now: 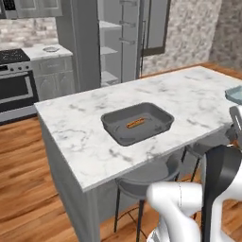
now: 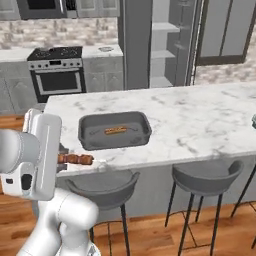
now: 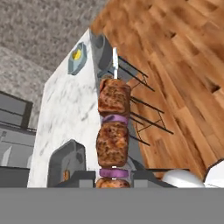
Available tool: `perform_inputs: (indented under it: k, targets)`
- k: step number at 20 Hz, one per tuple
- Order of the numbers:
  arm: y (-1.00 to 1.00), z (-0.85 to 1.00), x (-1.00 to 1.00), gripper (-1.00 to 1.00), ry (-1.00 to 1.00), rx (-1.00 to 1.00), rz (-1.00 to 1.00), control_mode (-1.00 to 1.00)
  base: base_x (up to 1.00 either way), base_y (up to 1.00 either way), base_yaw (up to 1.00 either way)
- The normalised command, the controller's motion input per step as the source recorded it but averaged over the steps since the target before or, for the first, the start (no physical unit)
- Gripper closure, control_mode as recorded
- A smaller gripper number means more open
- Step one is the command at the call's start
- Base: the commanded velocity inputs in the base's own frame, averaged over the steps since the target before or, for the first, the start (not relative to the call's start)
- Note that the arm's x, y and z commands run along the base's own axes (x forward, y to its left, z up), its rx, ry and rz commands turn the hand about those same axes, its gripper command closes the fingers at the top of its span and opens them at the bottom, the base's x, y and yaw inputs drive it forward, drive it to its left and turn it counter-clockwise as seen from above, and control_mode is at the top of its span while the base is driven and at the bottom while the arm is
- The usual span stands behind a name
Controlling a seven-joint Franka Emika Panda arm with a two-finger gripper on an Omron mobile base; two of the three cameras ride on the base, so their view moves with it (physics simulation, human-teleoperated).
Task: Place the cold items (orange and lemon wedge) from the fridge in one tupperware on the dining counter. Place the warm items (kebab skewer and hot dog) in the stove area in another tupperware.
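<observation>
The kebab skewer (image 3: 113, 131), pinched in the tool (image 3: 114, 178), should be carried level over the counter (image 2: 200, 120) and lowered into the dark tray (image 2: 87, 137) at centre frame, beside the hot dog (image 2: 115, 131).

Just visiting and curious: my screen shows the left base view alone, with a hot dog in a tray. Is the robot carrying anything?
Observer: Yes, a skewer. The right base view shows it lying level by the counter's near edge, left of the tray.
Operator: Is it gripped?
Observer: The hand view shows it rising from between the fingers, with meat chunks and purple slices.
Operator: What's in the container at my right edge?
Observer: A lemon wedge, seen in the hand view.
</observation>
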Motion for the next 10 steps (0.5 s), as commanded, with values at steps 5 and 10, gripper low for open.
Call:
perform_inputs:
  k: [5,10]
  targets:
    - [0.0,0.0,0.0,1.0,0.0,0.0,0.0,1.0,0.55,-0.29,0.65]
    - [0.0,0.0,0.0,1.0,0.0,0.0,0.0,1.0,0.76,-0.28,0.63]
